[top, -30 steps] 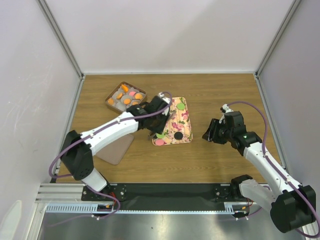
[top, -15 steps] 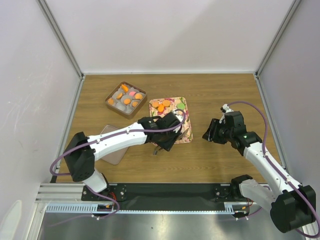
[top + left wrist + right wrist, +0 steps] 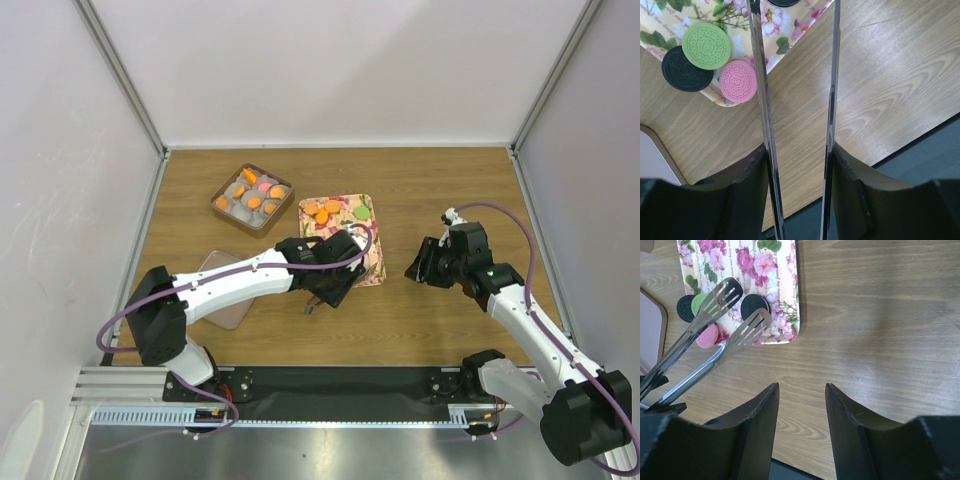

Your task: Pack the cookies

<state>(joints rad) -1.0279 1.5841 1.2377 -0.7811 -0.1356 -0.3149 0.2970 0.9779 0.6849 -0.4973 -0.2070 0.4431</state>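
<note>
While we hover at the tray's near corner: tongs gripped, nothing picked yet.
Cookies [image 3: 254, 203] sit in the brown tin [image 3: 216, 204] far left and on the floral tray [image 3: 780, 290]. Our left gripper [image 3: 799, 150] clamps the tongs [image 3: 760, 100], tips parted above the tray's cookies. Our right gripper [image 3: 801, 390] is spread, holding nothing, right of the tray.

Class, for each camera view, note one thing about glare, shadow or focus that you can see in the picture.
Left wrist view: bright glare streaks along the metal tongs, while the green cookie is sharp. Right wrist view: the right pincer is dark and soft-edged, and a faint shadow band crosses the table. Top external view: even light, with sheen on the steel strip.
</note>
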